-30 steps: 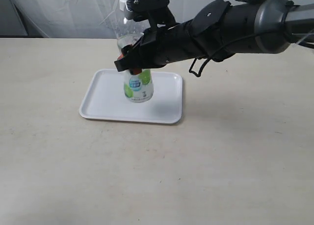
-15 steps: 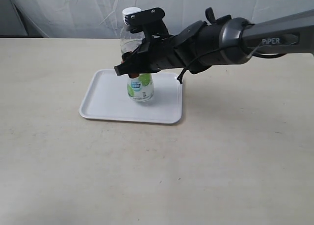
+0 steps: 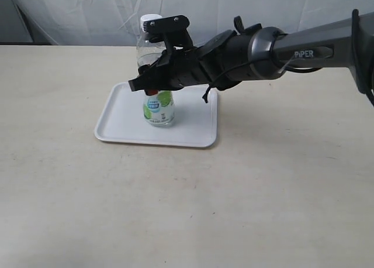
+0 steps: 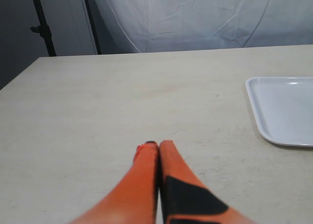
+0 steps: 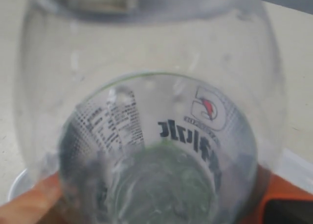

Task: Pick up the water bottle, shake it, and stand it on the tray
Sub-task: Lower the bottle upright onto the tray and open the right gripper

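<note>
The surface (image 3: 175, 209) is viewed by the exterior camera from a raised point, angled down toward a white curtain (image 3: 76, 10). The left wrist view is held low over it, facing the same curtain along the left jaws; the tray (image 3: 123, 123) edge is shared. The right wrist view is filled by the bottle (image 5: 146, 87), very close

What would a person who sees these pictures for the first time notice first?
First comes the black right arm stretching in from the right of the exterior view. Its right gripper is shut on the water bottle, which is upright over the middle of the white tray. Next is the left gripper, with its orange fingers pressed together above the beige table.
</note>
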Controlling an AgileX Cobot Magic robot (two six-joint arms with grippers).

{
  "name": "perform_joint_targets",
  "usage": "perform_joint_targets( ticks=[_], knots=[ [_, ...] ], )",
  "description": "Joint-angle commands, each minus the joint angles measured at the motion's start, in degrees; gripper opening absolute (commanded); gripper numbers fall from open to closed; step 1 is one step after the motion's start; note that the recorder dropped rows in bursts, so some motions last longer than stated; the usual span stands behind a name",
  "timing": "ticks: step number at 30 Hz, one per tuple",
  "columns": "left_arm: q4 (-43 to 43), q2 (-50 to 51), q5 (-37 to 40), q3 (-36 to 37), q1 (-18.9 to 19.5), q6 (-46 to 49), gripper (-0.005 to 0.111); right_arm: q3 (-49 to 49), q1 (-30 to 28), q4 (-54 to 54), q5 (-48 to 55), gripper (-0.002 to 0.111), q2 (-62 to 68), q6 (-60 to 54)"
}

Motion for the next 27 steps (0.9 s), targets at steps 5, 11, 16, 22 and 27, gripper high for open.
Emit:
perform_joint_targets(
  ticks=[5, 11, 16, 22, 27],
  knots=[
    [-0.46, -0.24, -0.79, 0.13, 0.05, -0.47, 0.0, -0.34, -0.12, 0.24, 3.76, 0.035, 0.21, -0.35],
    [-0.46, -0.24, -0.79, 0.13, 0.05, -0.47, 0.0, -0.34, -0.12, 0.04, 6.51, 0.073, 0.21, -0.35],
    [-0.46, -0.24, -0.79, 0.13, 0.05, -0.47, 0.0, -0.34, -0.12, 0.0, 9.51, 0.074, 0.21, 0.7],
    [-0.46, -0.24, -0.79, 0.13, 0.05, -0.47, 0.0, -0.34, -0.12, 0.0, 11.49, 0.086, 0.21, 1.28],
    [-0.46, -0.24, -0.79, 0.13, 0.05, -0.47, 0.0, 0.25, -0.12, -4.71, 11.73, 0.086, 0.21, 5.28]
  ],
)
